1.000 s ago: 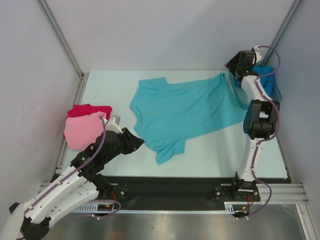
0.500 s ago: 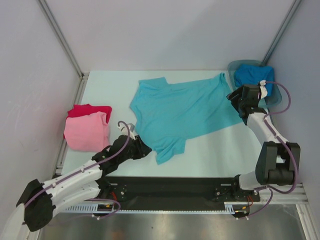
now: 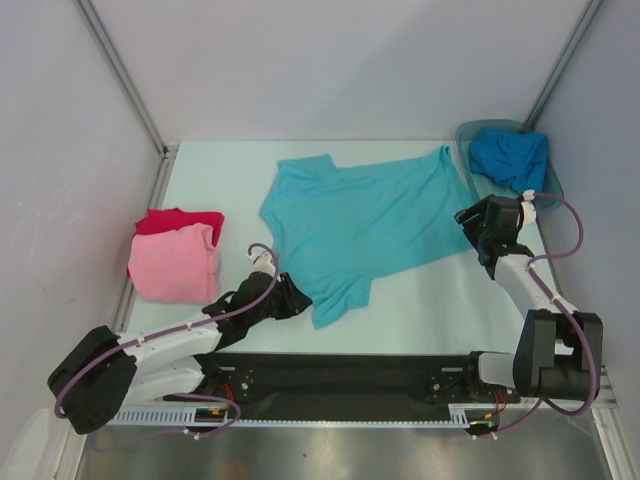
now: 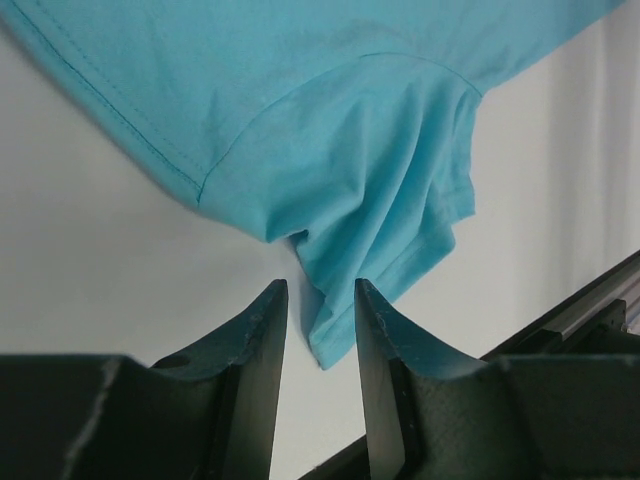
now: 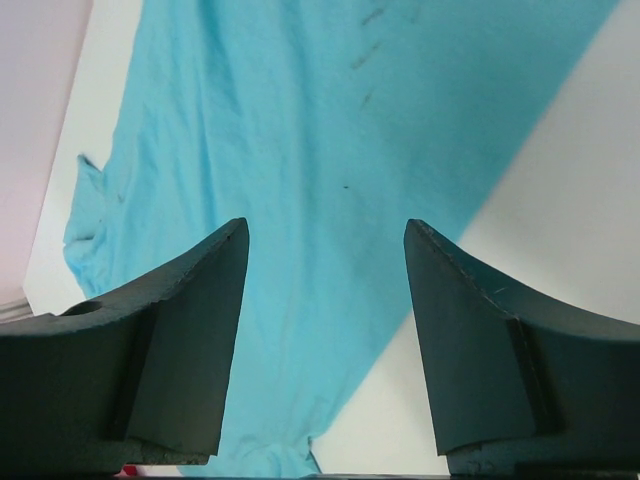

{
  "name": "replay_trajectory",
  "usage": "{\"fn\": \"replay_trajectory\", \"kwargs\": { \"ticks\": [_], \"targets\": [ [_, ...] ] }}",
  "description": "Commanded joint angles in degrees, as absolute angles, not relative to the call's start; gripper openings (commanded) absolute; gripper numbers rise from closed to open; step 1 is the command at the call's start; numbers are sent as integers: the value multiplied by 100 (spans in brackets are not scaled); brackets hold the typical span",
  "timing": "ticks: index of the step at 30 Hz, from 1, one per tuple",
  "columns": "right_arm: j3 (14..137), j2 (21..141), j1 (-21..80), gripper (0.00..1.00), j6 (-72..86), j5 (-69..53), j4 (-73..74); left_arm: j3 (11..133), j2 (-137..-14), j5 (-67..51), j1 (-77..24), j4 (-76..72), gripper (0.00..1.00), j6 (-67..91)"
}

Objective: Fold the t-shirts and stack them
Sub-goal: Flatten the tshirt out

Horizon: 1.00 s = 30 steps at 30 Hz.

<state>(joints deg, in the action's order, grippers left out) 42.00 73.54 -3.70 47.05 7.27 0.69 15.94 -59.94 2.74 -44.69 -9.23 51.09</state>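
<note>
A turquoise t-shirt (image 3: 360,220) lies spread flat mid-table. At the left, a folded pink t-shirt (image 3: 172,262) rests on a red t-shirt (image 3: 180,220). A deeper blue t-shirt (image 3: 510,158) sits crumpled in the tub at the back right. My left gripper (image 3: 295,300) is low at the turquoise shirt's near sleeve. In the left wrist view it (image 4: 320,290) is open, with the sleeve's tip (image 4: 335,335) lying loose between the fingers. My right gripper (image 3: 470,222) hovers at the shirt's right hem. It (image 5: 326,235) is wide open over the cloth (image 5: 300,120).
The grey translucent tub (image 3: 465,135) stands in the back right corner. Grey walls close in the table on three sides. A black rail (image 3: 340,370) with both arm bases runs along the near edge. Bare white table (image 3: 430,300) shows in front of the shirt.
The right arm swung down from the tub to the turquoise shirt's right hem. The left arm came down and moved slightly right at the near sleeve.
</note>
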Motion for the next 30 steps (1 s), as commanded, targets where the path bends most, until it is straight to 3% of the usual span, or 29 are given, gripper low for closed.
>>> {"fn": "replay_trajectory", "kwargs": {
  "ticks": [1,14,30],
  "targets": [
    [3834,7207,-562,68,4904,651,-333,1643,-6248,246,-4535,-1511,38,5168],
    [3463,7953,-1687,67,5220,422,-597,1758,-7040,132,-4641,-2074,38,5203],
    [4183,9315,-1819,66,5449,624,-809,1767,-7391,53,-4693,-2495,40,5221]
  ]
}}
